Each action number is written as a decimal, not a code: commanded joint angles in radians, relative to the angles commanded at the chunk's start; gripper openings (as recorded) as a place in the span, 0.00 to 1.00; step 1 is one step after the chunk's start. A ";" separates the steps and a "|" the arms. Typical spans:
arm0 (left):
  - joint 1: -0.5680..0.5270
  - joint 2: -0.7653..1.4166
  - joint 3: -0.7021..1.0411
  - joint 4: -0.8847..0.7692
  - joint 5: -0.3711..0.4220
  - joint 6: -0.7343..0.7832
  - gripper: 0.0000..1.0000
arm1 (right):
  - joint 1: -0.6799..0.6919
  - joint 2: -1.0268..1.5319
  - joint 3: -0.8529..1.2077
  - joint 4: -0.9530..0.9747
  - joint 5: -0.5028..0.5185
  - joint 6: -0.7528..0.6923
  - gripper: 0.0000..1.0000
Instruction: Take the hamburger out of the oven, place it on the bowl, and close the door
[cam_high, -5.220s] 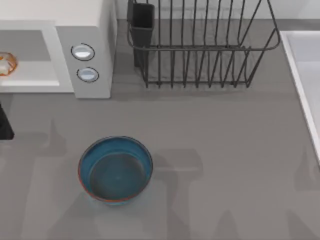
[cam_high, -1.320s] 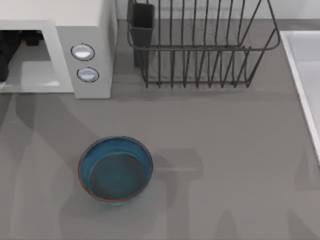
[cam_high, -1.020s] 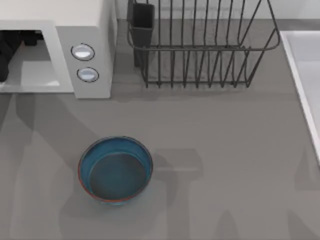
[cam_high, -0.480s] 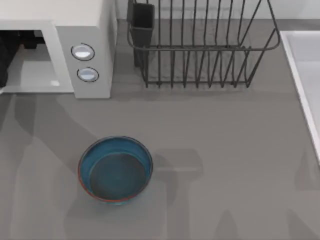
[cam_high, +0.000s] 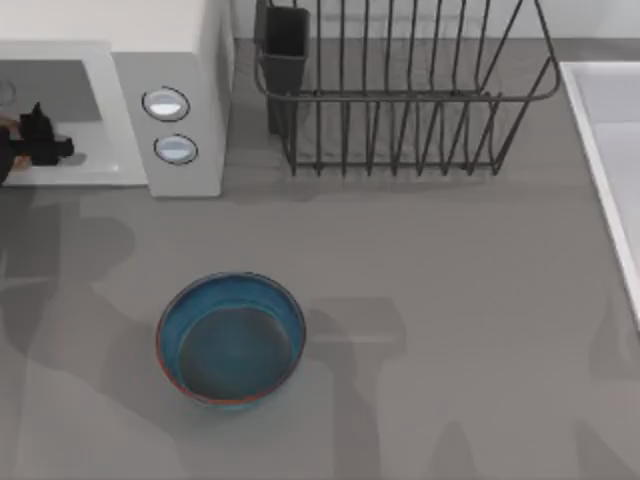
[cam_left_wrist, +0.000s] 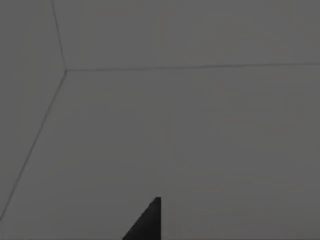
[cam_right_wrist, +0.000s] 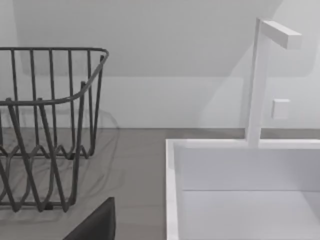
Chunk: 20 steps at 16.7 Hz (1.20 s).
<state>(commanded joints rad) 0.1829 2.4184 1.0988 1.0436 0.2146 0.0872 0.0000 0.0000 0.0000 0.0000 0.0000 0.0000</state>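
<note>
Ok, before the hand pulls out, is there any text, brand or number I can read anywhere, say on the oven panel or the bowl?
None: no readable text, brand, number or sign.
Oven: front panel is plain white; its two knobs carry no legible marks.
Bowl: plain blue, no lettering.
Dish rack and sink: bare, no labels.
Left hand, at the oven opening: dark, no markings readable.
</note>
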 joint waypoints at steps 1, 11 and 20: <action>0.007 -0.029 -0.077 0.043 0.006 0.002 0.00 | 0.000 0.000 0.000 0.000 0.000 0.000 1.00; 0.034 -0.153 -0.340 0.216 0.031 0.010 0.00 | 0.000 0.000 0.000 0.000 0.000 0.000 1.00; 0.028 -0.410 -0.324 -0.061 0.025 0.012 0.00 | 0.000 0.000 0.000 0.000 0.000 0.000 1.00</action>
<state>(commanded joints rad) 0.2108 2.0081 0.7752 0.9823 0.2393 0.0997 0.0000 0.0000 0.0000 0.0000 0.0000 0.0000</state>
